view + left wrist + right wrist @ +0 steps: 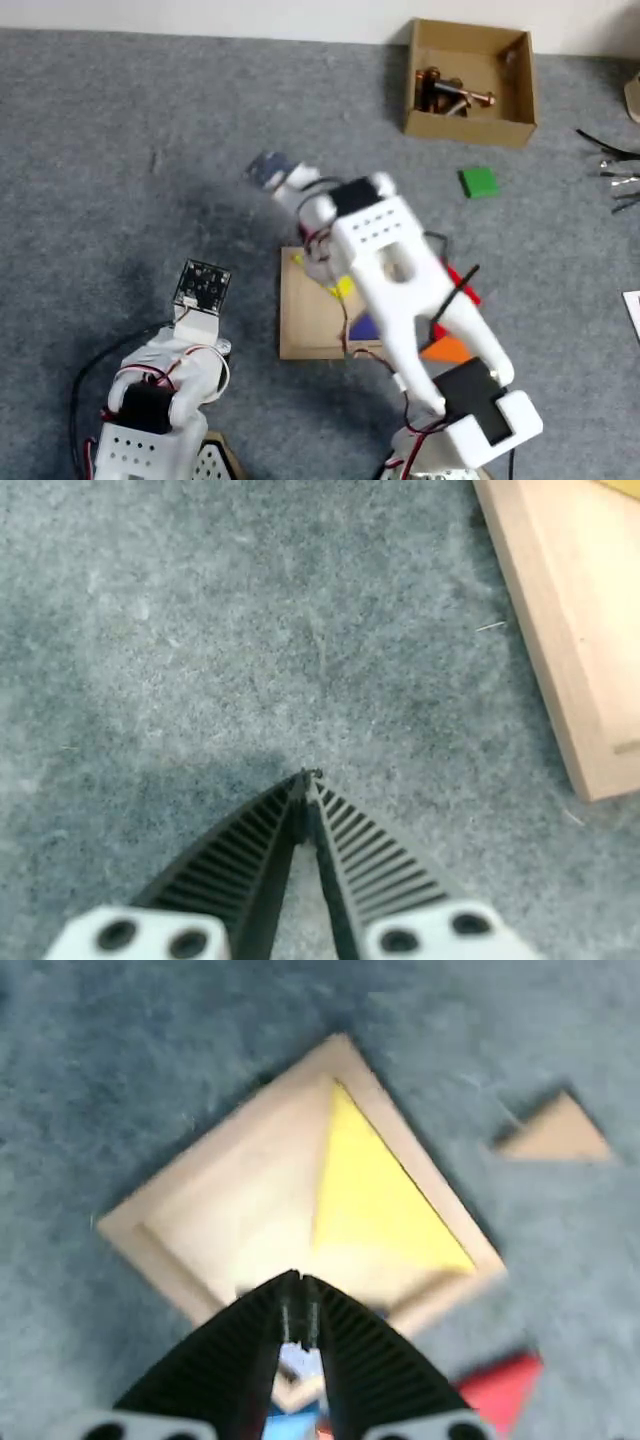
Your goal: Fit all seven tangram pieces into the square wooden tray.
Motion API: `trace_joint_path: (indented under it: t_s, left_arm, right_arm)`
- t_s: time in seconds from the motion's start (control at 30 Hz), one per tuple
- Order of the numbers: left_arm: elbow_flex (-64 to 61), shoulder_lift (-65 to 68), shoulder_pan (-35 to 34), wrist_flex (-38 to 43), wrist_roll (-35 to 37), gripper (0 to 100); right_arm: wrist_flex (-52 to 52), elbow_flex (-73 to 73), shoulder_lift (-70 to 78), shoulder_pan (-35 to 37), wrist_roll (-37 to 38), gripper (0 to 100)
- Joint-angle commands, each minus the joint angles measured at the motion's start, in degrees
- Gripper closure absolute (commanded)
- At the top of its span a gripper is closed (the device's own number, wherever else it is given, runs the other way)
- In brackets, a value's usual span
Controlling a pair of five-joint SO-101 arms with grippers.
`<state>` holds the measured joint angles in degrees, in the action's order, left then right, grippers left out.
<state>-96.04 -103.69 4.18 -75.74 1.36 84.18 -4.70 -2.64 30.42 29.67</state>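
Mid-task by the look of it. A yellow triangle (pixel 375 1200) is already seated in the wooden tray (pixel 230 1210), tucked into one corner with its long edge along the tray's wall. The rest of the tray floor that can be seen is bare apart from a blue piece. The right claw (pixel 299 1310) is hung over the tray and clenched, tips together, with nothing seen pinched between them. The blue piece (pixel 362 327) is at the tray's edge under that arm; whether it's properly seated can't be told.

The left claw (pixel 305 785) is clenched too, with nothing gripped, and parked over the grey bench cover (pixel 200 630) just beside the tray's outer wall.

So the step in hand is judged to be somewhere between placements. For the next move the right claw would need to be lifted off, released and brought down on a loose piece. The red one (pixel 465 290) and the orange one (pixel 447 349) are near the tray and look like the easy pickups.

On the views:
- The green piece (pixel 478 182), well apart from the tray and near a cardboard box (pixel 465 130), is given by the high view. The tray's inside is mostly covered there by the arm.
- The yellow fit is laid out clearly in the right wrist view. A tan triangle (pixel 555 1132) is also picked up there, lying on the cover apart from the tray.
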Motion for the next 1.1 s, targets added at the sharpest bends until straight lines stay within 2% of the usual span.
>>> trace_joint_path:
  t_s: [0.0,0.17,0.37,0.53,0.67,0.83,0.97,1.07]
  left_arm:
    - [-1.10,-0.22,0.84,-0.26,0.35,99]
    - [-1.10,-0.22,0.84,-0.26,0.35,99]
    - [-1.10,-0.22,0.84,-0.26,0.35,99]
    - [-1.10,-0.22,0.84,-0.26,0.35,99]
    - [-1.10,-0.22,0.84,-0.26,0.35,99]
    - [-1.10,-0.22,0.84,-0.26,0.35,99]
    - [-1.10,-0.22,0.84,-0.26,0.35,99]
    - [-1.10,-0.22,0.84,-0.26,0.35,99]
  right_arm:
    - [7.96,11.91,-3.47,-6.46,-1.41,98.8]
    - [14.81,17.54,-3.47,-13.67,-1.32,98.8]
    - [15.08,17.63,-3.38,-22.02,-1.67,98.8]
    - [12.18,12.35,-3.38,-28.00,-11.34,95.5]
    - [7.25,2.95,-3.38,-28.88,-13.98,88.7]
    - [-2.15,-8.04,-3.47,-28.88,-17.32,87.9]
    - [-6.37,-12.79,-3.47,-28.79,-19.87,87.5]
    - [-7.78,-13.41,-3.47,-28.70,-21.63,81.3]
